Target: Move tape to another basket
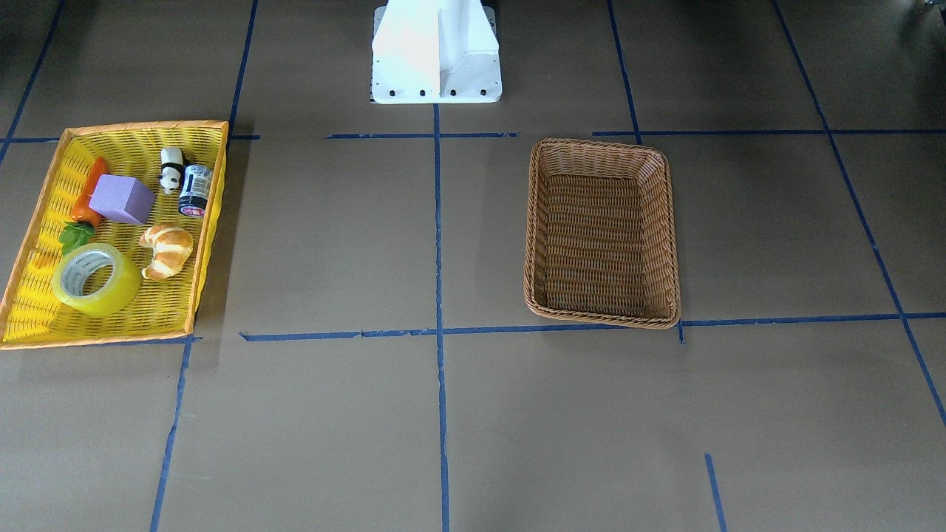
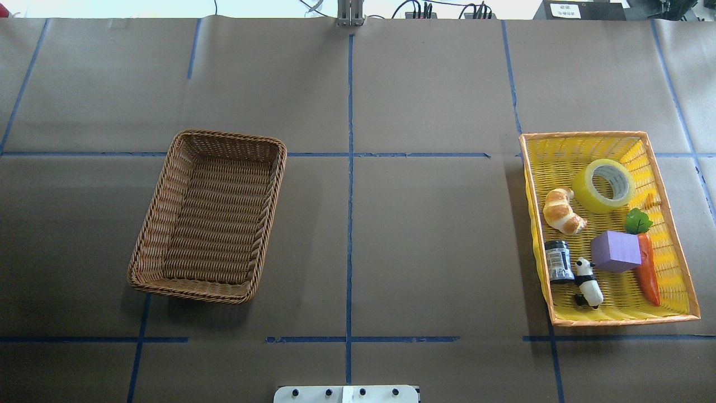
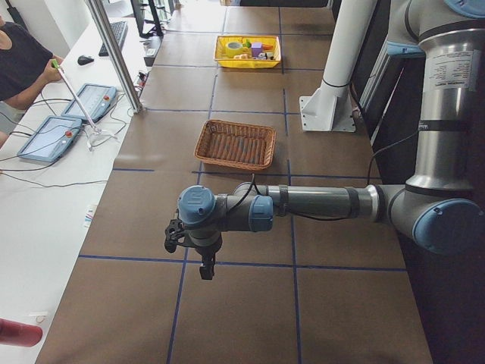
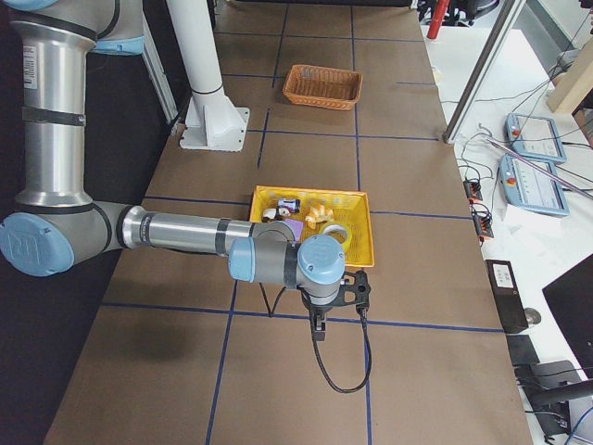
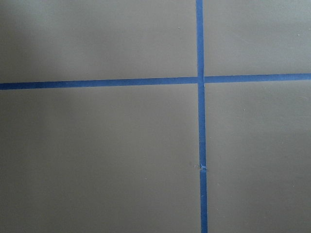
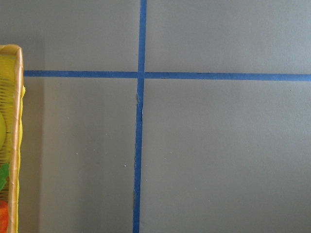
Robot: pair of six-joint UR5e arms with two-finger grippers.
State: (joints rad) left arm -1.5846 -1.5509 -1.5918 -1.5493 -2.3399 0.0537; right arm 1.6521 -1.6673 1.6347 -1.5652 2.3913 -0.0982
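Tape (image 2: 603,185), a wide yellow roll with a grey-white core, is found inside the yellow tray (image 2: 582,135), at about 12 o'clock of the tray's floor in the overhead view. The roll is slightly tilted, with its core opening turned upward. From the tape, a croissant (image 2: 562,211) is seen near it at 8 o'clock and a purple block (image 2: 615,251) at 6 o'clock. A carrot (image 2: 648,268) is laid against the block's 3 o'clock side, its green leaves just beside the roll. A small dark jar (image 2: 558,261) and a panda figure (image 2: 588,282) are placed side by side toward the tray's 7 o'clock corner. The brown wicker basket (image 2: 229,135) is set well apart from the tray, at 9 o'clock of it across the table (image 2: 419,235), with a blue grid line (image 2: 349,224) between the two. The left gripper (image 3: 205,271) is shown only in the side view, pointed down above bare table on the side of the wicker basket away from the tray. Whether its fingers are spread or closed cannot be told. The right gripper (image 4: 318,331) is likewise shown only from the side, pointed down above the table near the tray's end that is turned away from the wicker basket. Its finger spacing cannot be told either, and nothing is seen held in it. In the right wrist view the tray's orange rim is caught at the 9 o'clock edge of the frame. In the left wrist view only brown table and crossing blue lines are shown.
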